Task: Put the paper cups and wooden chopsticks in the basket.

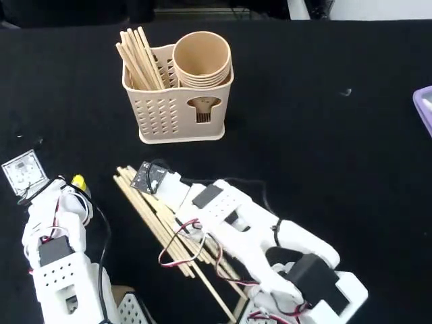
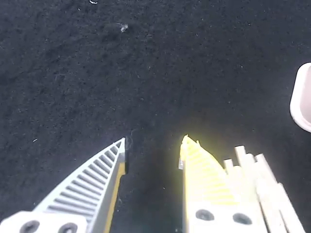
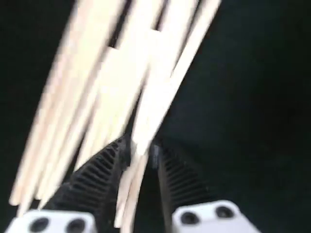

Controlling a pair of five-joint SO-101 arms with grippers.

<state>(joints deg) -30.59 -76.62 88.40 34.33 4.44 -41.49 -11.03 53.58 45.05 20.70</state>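
Observation:
A loose bundle of wooden chopsticks (image 1: 143,204) lies slanted on the black table in front of the basket (image 1: 169,111). My right gripper (image 1: 140,181) is down at the bundle's middle. In the right wrist view its black fingers (image 3: 109,167) are pinched on a few chopsticks (image 3: 146,97), gripper (image 3: 138,149) shut. The beige basket holds a stack of paper cups (image 1: 202,57) and several upright chopsticks (image 1: 138,57). My left gripper (image 1: 71,183) rests low at the near left, open over bare table (image 2: 153,143), with chopstick ends (image 2: 255,184) just beside its yellow finger (image 2: 199,170).
A purple object (image 1: 424,108) pokes in at the table's right edge. A pale rounded corner (image 2: 302,97) sits at the edge of the left wrist view. Dark cloth stretches open to the right of the basket and between the arms and the basket.

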